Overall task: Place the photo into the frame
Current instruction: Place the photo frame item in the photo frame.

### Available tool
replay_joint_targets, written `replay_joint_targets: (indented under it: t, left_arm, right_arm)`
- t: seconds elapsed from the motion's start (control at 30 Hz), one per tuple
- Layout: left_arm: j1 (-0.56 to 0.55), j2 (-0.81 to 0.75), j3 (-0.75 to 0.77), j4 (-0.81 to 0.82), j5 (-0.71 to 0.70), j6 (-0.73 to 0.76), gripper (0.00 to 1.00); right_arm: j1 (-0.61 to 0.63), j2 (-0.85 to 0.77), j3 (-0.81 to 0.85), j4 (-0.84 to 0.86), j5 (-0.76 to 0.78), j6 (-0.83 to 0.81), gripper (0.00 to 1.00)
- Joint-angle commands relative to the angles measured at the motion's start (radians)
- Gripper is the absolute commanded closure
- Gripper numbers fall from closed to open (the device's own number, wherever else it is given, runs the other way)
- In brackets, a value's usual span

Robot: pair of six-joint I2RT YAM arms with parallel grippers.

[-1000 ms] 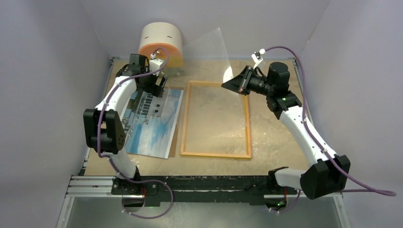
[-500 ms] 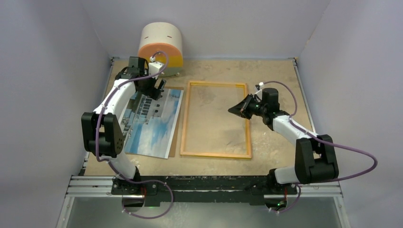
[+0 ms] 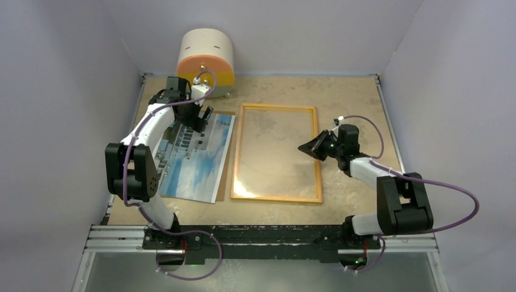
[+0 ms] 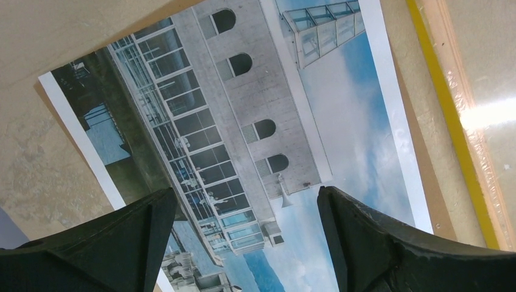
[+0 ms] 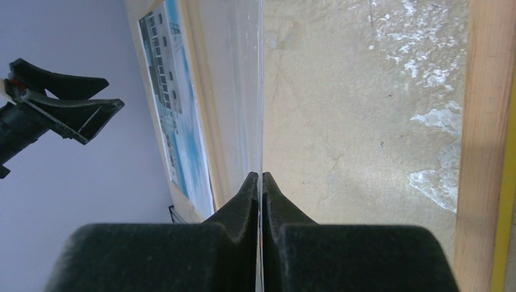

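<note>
The photo lies face up on a brown backing sheet, left of the frame. The frame lies flat, wood side up. My left gripper hovers open and empty over the photo's far end; in the left wrist view its fingers straddle the printed building, with the frame's yellow edge to the right. My right gripper is shut on the edge of a clear sheet, held low over the frame's right rail.
An orange and cream cylinder stands at the back left, just behind my left arm. Grey walls close in the table on three sides. A metal rail runs along the near edge.
My right arm has come down and toward me, bringing the clear sheet from raised and tilted at the back to nearly flat in the frame. My left gripper has barely moved.
</note>
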Motion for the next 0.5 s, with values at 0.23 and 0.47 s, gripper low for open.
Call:
replay_joint_targets:
  t: [0.23,0.47]
  left_arm:
    - [-0.029,0.014,-0.071,0.04,-0.004,0.026,0.09]
    - [-0.055,0.018,-0.078,0.051,-0.011,0.016,0.09]
  right_arm:
    - [-0.013,0.006,-0.099,0.232,0.07,0.053,1.0]
    - [-0.015,0.012,-0.133,0.273,0.074,0.067,1.0]
